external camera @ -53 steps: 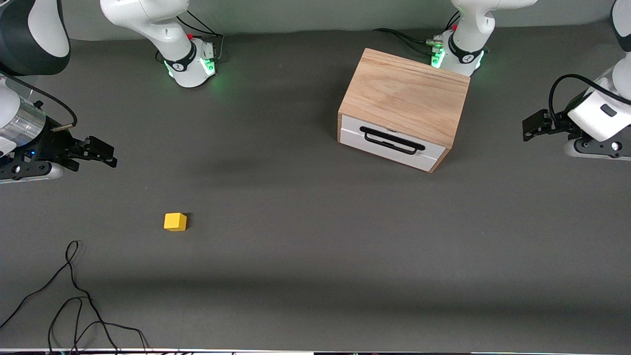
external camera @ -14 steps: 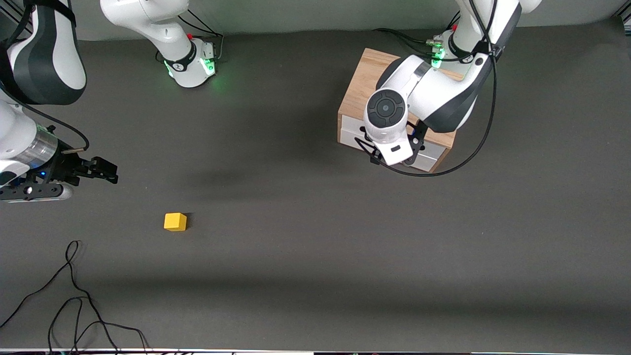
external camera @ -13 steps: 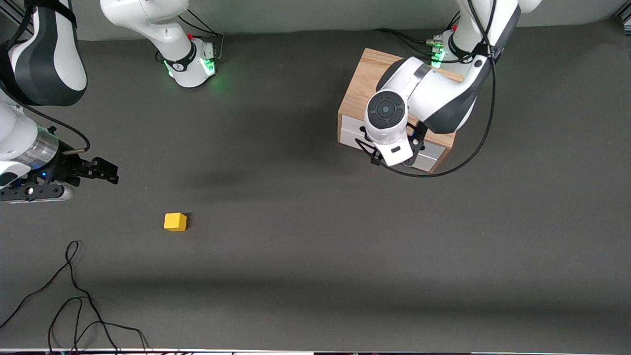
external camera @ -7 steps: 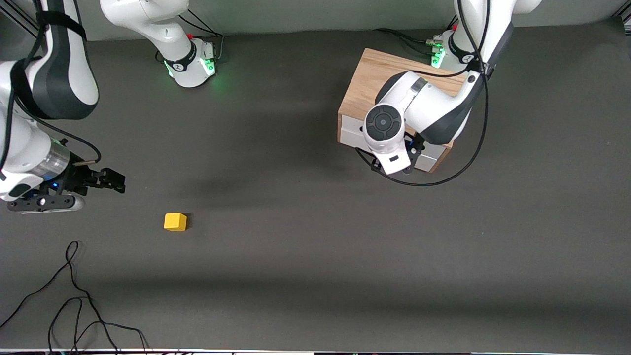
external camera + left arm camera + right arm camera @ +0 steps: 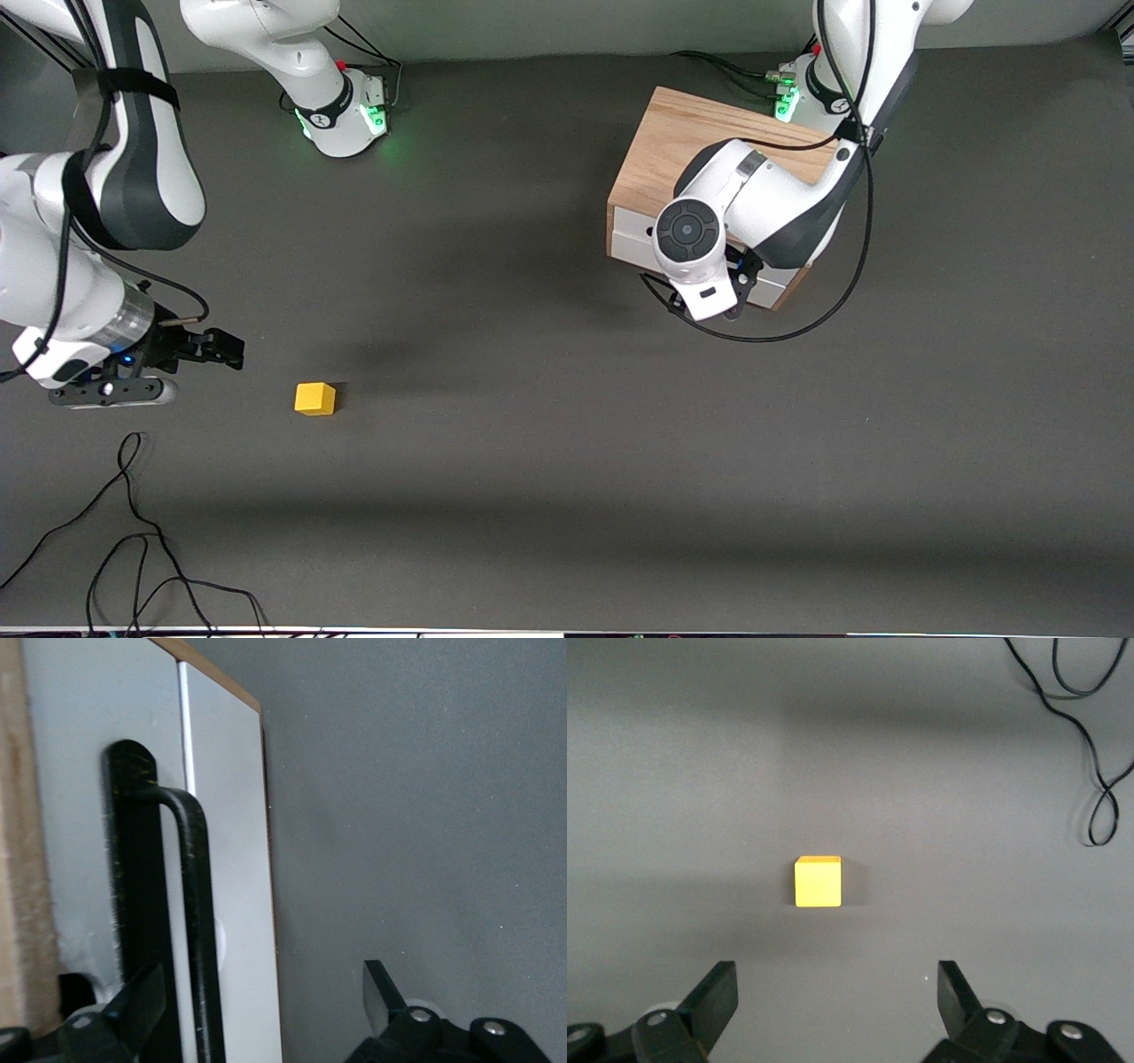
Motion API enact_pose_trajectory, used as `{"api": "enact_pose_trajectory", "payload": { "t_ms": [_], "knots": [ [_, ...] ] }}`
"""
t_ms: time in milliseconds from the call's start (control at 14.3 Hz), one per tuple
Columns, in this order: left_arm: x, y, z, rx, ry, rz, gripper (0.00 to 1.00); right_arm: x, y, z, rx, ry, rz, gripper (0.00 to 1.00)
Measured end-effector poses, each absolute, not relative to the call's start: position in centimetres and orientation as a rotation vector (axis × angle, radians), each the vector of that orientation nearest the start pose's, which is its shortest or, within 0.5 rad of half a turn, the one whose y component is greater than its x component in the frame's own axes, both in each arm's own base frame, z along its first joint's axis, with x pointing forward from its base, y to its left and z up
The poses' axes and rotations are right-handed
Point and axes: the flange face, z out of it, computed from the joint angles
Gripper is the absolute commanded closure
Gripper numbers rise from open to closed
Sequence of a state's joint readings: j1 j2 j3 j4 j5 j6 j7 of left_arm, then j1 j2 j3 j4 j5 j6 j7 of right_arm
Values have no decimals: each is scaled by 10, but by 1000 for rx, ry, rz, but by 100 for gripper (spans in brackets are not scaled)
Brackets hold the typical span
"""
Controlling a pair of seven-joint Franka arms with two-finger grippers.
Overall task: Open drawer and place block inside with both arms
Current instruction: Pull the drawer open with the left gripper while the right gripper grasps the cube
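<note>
We see the block (image 5: pixel 315 399) resting on the grey table (image 5: pixel 549 443) toward the right arm's end, well apart from the cabinet (image 5: pixel 700 151). The right gripper (image 5: pixel 217 347) hangs over the table near the block, a little nearer the right arm's end and not touching it. In the right wrist view the block (image 5: pixel 819 881) lies ahead of the spread fingers (image 5: pixel 713 997), roughly centred between their lines, with bare table separating it from the fingertips. The jaws stand wide apart and hold nothing.

At the left arm's end, the cabinet sits on the table with its drawer (image 5: pixel 629 237) closed, the white front facing the front camera at a slant. The left gripper (image 5: pixel 719 301) is right in front of that drawer, mostly hidden under its own wrist in the front view. In the left wrist view we see the black handle (image 5: pixel 197 930) running between the two parted fingers (image 5: pixel 142 1001), one finger between the bar and the white panel, the other out over the table. The jaws are parted around the bar and have not closed on it.

A loose black cable (image 5: pixel 133 532) lies on the table nearer the front camera than the block.
</note>
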State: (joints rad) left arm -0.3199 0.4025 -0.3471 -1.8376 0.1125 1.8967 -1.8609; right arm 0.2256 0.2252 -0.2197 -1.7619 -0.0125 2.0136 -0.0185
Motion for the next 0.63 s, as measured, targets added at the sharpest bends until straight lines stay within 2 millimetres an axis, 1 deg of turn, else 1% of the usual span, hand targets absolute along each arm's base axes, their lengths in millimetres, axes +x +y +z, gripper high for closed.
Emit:
{"api": "enact_pose_trajectory", "payload": {
  "t_ms": [140, 280, 489, 629],
  "knots": [
    [485, -356, 294, -2393, -1535, 181, 0, 631, 12, 430, -3204, -58, -57, 0],
    [486, -355, 292, -2397, -1527, 163, 0, 634, 13, 423, -3206, -59, -60, 0],
    [491, -355, 294, -2411, -1533, 144, 0, 641, 13, 410, -3208, -60, -99, 0],
    [497, -357, 294, -2425, -1536, 131, 0, 650, 15, 386, -3213, -63, -136, 0]
  ]
}}
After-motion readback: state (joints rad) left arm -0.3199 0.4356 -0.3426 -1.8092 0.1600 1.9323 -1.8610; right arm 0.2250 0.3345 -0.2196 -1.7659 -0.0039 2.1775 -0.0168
